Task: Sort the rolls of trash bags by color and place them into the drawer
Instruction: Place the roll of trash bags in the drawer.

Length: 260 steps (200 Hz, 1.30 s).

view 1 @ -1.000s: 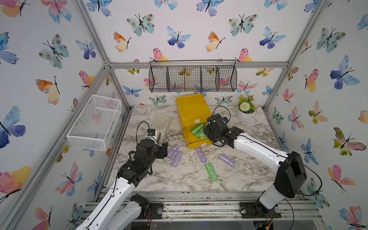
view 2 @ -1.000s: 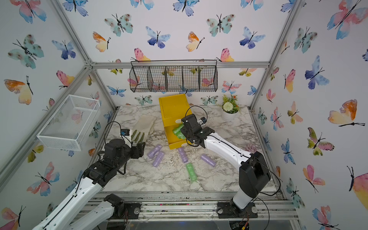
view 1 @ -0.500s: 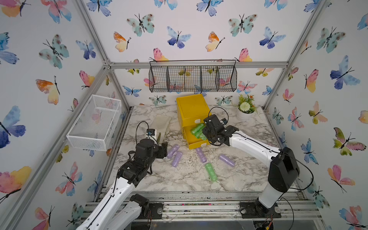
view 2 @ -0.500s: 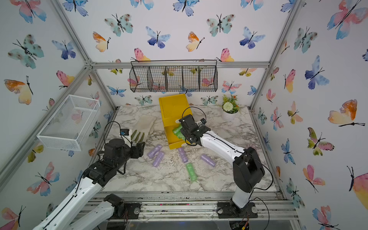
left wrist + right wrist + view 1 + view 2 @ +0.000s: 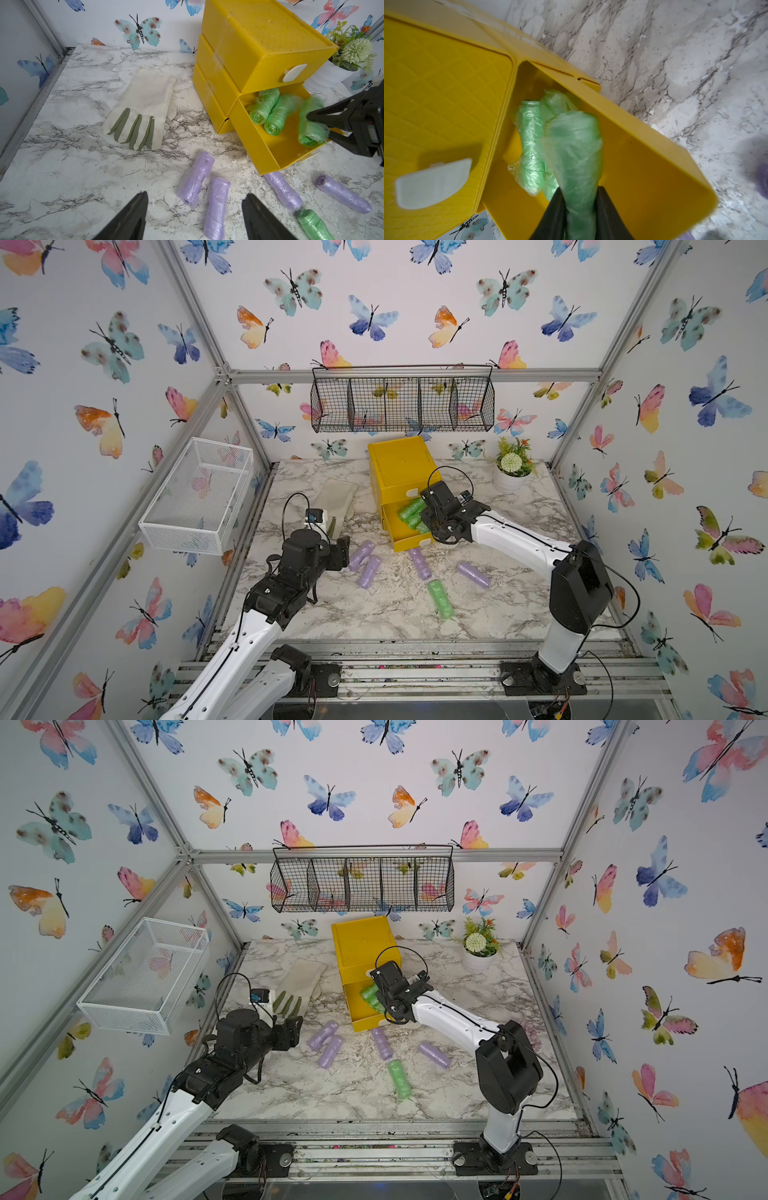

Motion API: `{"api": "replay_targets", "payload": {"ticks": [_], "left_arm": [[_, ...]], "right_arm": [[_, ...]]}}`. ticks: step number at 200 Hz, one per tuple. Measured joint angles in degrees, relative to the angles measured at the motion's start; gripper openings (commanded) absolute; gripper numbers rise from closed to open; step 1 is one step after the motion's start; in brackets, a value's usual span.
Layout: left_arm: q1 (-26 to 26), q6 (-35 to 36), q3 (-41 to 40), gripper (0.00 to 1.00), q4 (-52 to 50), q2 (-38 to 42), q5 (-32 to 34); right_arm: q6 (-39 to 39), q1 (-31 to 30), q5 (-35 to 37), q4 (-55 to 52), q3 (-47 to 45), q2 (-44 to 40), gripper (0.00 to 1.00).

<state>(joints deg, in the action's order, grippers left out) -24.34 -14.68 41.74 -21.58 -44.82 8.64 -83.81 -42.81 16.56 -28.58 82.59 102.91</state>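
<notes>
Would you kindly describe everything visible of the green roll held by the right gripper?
The green roll is a small cylinder of crinkly, shiny, translucent green film, loosely wrapped. The right gripper is shut on it, its black fingers pinching its sides. It is tilted inside the pulled-out yellow drawer, near two other green rolls lying there. Whether it touches the floor is unclear.

There are 4 small crinkly green plastic rolls of trash bags point(image 5: 276, 116): 3 in the pulled-out drawer point(image 5: 253, 145) and 1 green roll point(image 5: 440, 599) on the marble table point(image 5: 374, 622). 4 pale purple plastic rolls point(image 5: 369, 571) lie on the table too. The bright yellow plastic chest point(image 5: 399, 466) has 3 drawers. Also there: 1 cream glove with green finger strips point(image 5: 334, 499), 1 white potted plant point(image 5: 505, 483), 1 black wire basket point(image 5: 365, 404), 1 white mesh basket point(image 5: 183, 533).
</notes>
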Motion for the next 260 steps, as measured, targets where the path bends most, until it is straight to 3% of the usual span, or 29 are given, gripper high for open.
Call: {"api": "replay_targets", "payload": {"ticks": [94, 202, 260], "left_arm": [[0.3, -0.2, -0.1, 0.78, 0.0, 0.2, -0.3], [0.7, -0.2, -0.1, 0.78, 0.0, 0.4, -0.4], [1.0, -0.2, -0.1, 0.78, 0.0, 0.4, -0.8]], "right_arm": [[-1.2, 0.0, 0.7, -0.5, 0.5, 0.3, 0.39], [-0.6, 0.0, 2.4, -0.6, 0.7, 0.4, 0.40], [5.6, 0.0, 3.2, 0.2, 1.0, -4.5, 0.42]]}}
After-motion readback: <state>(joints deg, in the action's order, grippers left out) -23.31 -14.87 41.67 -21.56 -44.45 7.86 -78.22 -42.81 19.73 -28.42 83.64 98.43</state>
